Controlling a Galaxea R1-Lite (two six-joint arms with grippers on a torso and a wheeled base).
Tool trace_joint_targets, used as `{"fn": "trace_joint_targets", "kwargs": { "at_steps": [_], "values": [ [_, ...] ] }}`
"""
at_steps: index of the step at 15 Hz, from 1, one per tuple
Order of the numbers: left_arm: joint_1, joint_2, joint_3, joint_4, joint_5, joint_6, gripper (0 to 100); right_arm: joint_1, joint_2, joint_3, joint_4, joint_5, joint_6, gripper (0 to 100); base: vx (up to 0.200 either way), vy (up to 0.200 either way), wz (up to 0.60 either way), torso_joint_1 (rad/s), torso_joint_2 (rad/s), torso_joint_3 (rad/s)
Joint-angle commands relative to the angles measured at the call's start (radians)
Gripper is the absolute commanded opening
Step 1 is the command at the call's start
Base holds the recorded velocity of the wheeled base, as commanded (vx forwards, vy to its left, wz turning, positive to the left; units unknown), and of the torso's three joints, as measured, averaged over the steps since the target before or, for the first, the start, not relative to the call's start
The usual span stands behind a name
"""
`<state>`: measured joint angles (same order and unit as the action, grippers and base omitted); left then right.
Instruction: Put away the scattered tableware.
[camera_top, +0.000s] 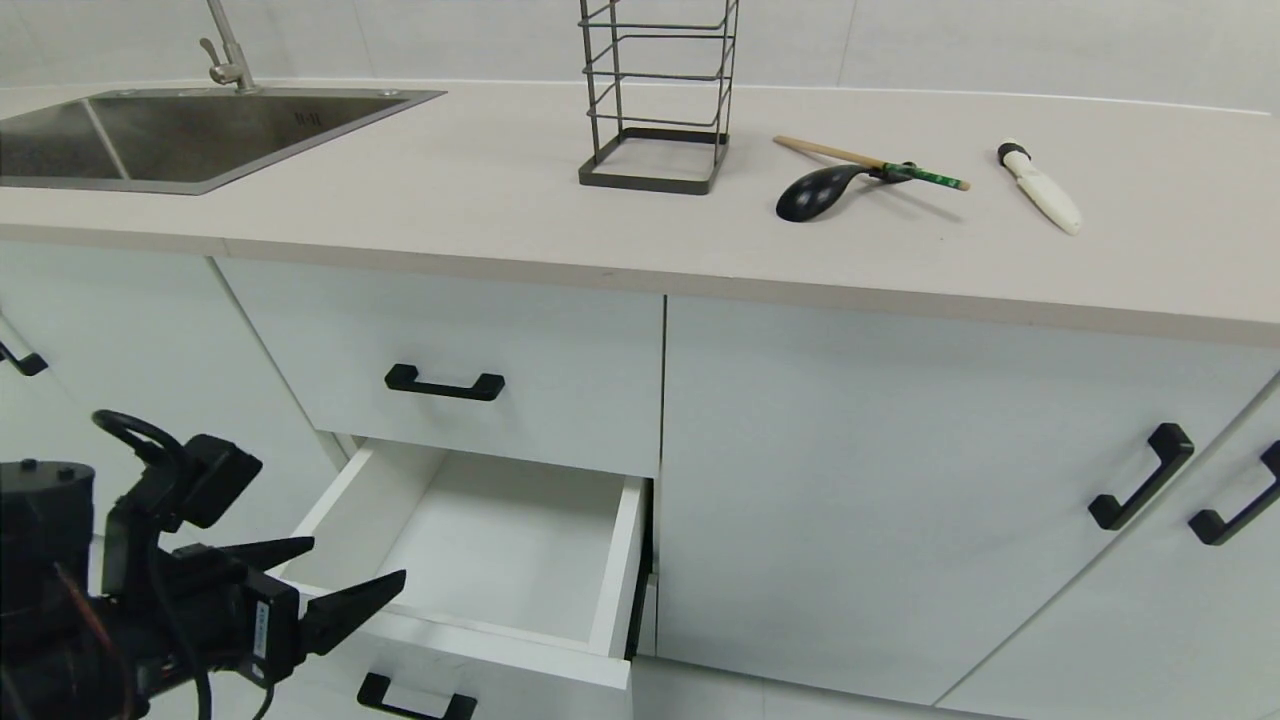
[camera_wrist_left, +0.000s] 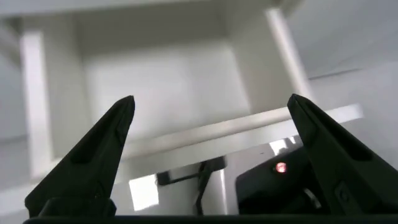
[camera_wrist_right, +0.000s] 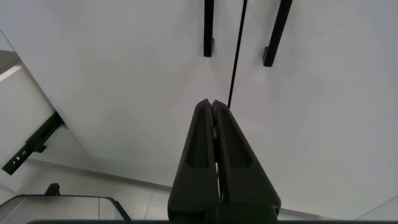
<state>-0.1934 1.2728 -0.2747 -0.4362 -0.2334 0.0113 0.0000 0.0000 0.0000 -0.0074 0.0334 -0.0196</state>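
On the counter lie a black spoon (camera_top: 822, 191), a wooden stick (camera_top: 868, 162) resting across its handle, and a white knife with a black end (camera_top: 1040, 186) to the right. Below, the lower drawer (camera_top: 618, 545) stands pulled out and holds nothing; its white inside (camera_wrist_left: 155, 87) faces the left wrist camera. My left gripper (camera_top: 358, 570) (camera_wrist_left: 211, 106) is open, low at the drawer's front left corner, with nothing between its fingers. My right gripper (camera_wrist_right: 212, 107) is shut on nothing, in front of white cabinet doors with black handles (camera_wrist_right: 208, 28).
A black wire rack (camera_top: 655, 95) stands on the counter left of the utensils. A steel sink (camera_top: 190, 125) with a tap is at the far left. The closed upper drawer has a black handle (camera_top: 444, 384). Cabinet doors with black handles (camera_top: 1140, 478) fill the right side.
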Motion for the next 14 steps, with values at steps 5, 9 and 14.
{"fn": "trace_joint_targets", "kwargs": {
  "at_steps": [5, 9, 14],
  "values": [
    [0.011, 0.316, 0.049, -0.223, 0.112, 0.019, 100, 0.0, 0.0, 0.0, 0.0, 0.0, 0.0, 0, 0.0, 0.0, 0.0, 0.0, 0.0, 0.0],
    [-0.05, 0.344, 0.052, -0.302, 0.143, -0.002, 100, 0.0, 0.0, 0.0, -0.002, 0.0, 0.0, 0, 0.0, 0.0, 0.0, 0.0, 0.0, 0.0],
    [-0.05, 0.28, 0.114, -0.306, 0.138, -0.005, 100, 0.0, 0.0, 0.0, 0.0, 0.0, 0.0, 0, 0.0, 0.0, 0.0, 0.0, 0.0, 0.0]
  ]
}}
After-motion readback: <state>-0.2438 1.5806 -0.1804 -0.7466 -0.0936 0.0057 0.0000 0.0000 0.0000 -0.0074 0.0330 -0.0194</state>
